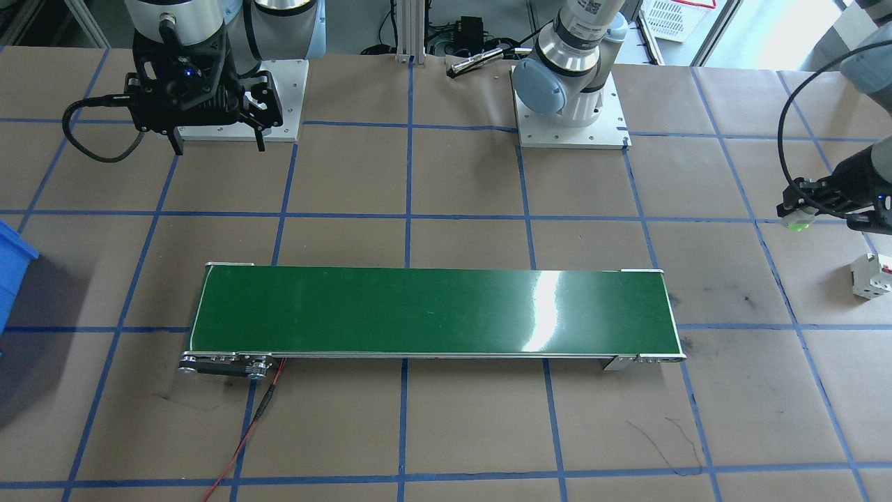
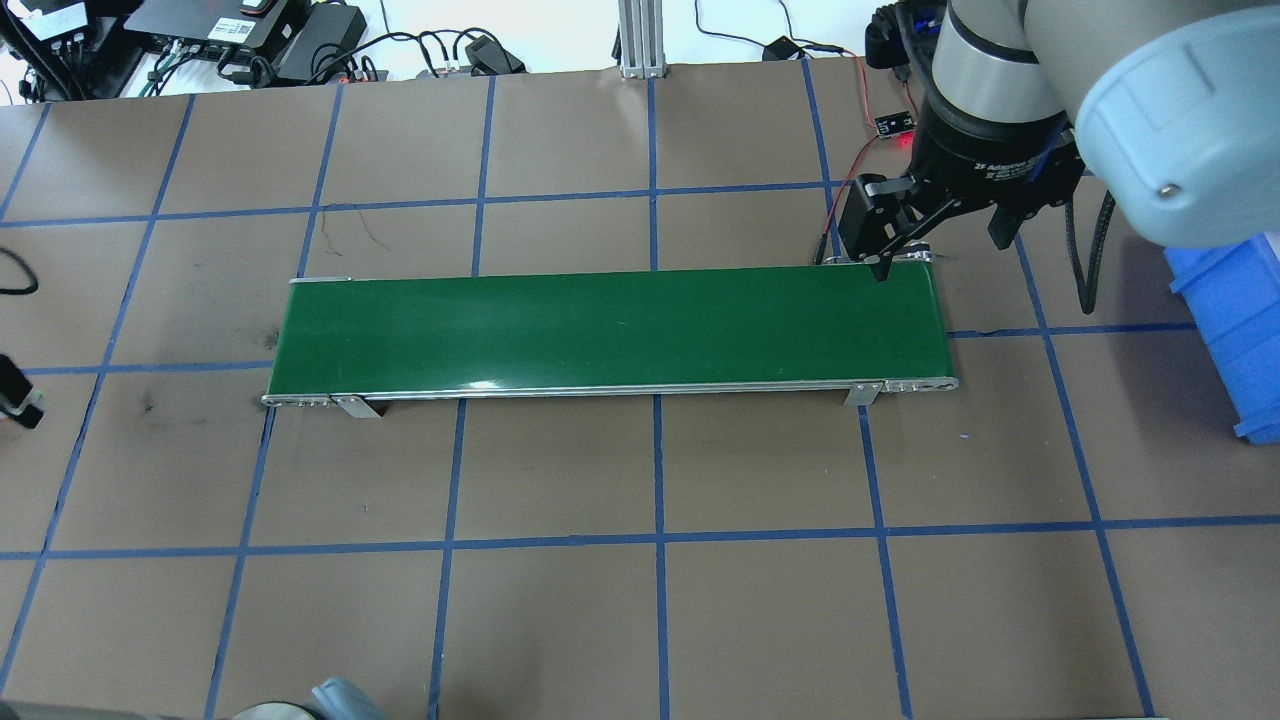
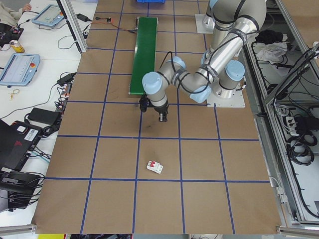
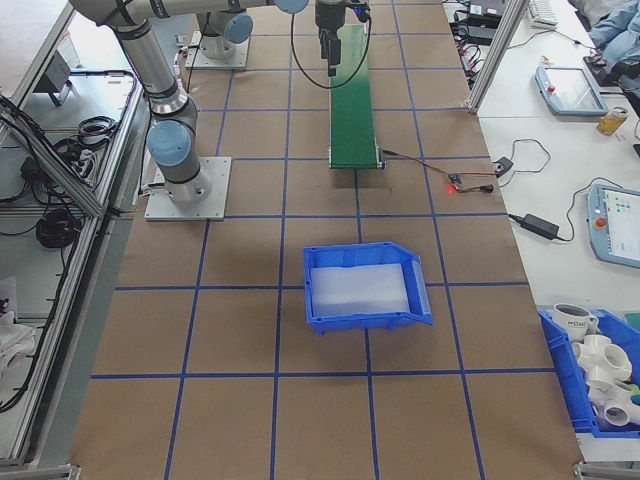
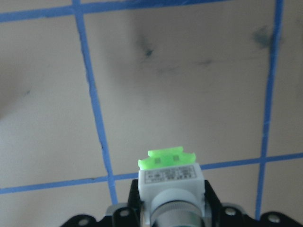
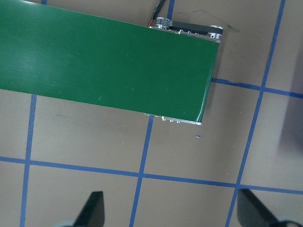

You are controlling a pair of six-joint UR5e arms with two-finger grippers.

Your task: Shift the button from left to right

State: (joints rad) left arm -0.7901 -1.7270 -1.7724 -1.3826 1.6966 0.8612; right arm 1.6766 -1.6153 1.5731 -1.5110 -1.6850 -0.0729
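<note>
The button [image 5: 171, 182] is pinched in the shut jaws of the left gripper [image 1: 812, 209], up in the air at 3 o'clock from the belt [image 1: 432, 310]. If the grip slips, it could fall near the white box [image 1: 871, 275]. The right gripper [image 2: 935, 230] is wide open, holding nothing. The blue bin [image 4: 365, 288] looks empty.

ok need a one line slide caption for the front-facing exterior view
Left gripper holds the green-capped button above the table beside a white breaker; right gripper hangs open beyond the empty green conveyor.
</note>
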